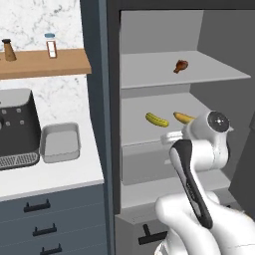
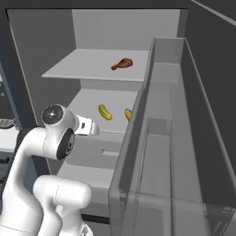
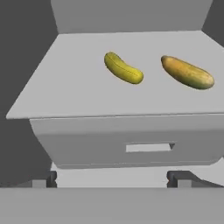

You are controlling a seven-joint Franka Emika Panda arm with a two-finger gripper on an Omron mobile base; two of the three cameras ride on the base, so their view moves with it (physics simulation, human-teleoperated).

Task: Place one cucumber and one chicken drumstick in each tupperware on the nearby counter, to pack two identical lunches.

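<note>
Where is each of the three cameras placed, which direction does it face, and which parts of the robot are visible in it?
Left base view: behind the arm's left, facing the open fridge and counter; shows tupperware, coffee machine, white arm at lower right.
Right base view: behind the arm's right, facing the same fridge past its open door; arm at lower left.
Hand view: on the hand, facing the middle shelf; two dark fingertips at the bottom, spread apart.
Shared: both cucumbers appear in all three; the drumstick in both base views.

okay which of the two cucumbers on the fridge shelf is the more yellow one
The left cucumber, the smaller curved one. It is bright yellow-green all over, while the right cucumber is larger, orange at one end and dull green at the other.
</note>
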